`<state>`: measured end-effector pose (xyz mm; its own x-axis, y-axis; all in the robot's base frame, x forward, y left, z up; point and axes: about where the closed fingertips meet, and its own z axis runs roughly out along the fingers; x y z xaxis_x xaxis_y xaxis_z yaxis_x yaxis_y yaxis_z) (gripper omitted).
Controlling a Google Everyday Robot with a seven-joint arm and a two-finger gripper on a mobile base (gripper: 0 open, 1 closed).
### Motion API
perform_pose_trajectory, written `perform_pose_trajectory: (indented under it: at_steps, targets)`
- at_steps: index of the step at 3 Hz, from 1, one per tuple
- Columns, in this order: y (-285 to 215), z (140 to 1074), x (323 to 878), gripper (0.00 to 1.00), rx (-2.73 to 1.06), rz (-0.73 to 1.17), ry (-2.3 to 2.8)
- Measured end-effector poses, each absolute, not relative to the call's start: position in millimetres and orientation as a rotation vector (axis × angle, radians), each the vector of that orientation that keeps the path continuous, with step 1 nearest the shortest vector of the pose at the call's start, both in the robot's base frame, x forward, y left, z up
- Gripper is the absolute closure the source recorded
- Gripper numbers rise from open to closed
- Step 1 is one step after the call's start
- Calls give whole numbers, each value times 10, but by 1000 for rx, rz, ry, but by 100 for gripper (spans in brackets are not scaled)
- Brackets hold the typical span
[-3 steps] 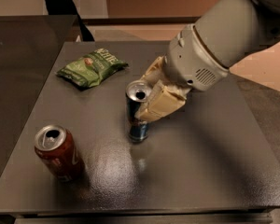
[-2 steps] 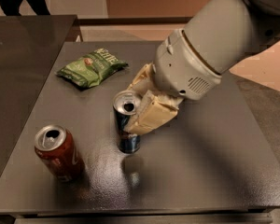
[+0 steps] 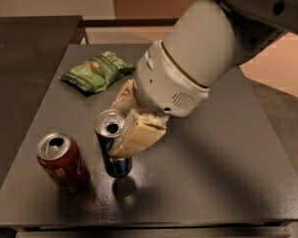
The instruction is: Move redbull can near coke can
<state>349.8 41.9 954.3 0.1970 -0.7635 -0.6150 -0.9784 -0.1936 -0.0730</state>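
Observation:
The redbull can is slim, dark blue with a silver top, and hangs upright a little above the dark table, with its shadow below it. My gripper is shut on the redbull can, its cream fingers wrapped round the can's upper body from the right. The coke can is a wider red can with a silver top, standing upright at the table's front left. The redbull can is just right of it, a small gap between them.
A green chip bag lies at the back left of the dark table. My large grey arm reaches in from the upper right. The table's front edge runs close below both cans.
My gripper has carried the redbull can left and toward the front, from mid-table to just beside the coke can. The coke can and chip bag have not moved.

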Motion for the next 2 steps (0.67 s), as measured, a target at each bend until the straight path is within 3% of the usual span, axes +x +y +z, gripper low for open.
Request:
perform_pose_trajectory:
  at_steps: [2]
  targets:
    - [623,9454,3537,100,-2046,637,1630]
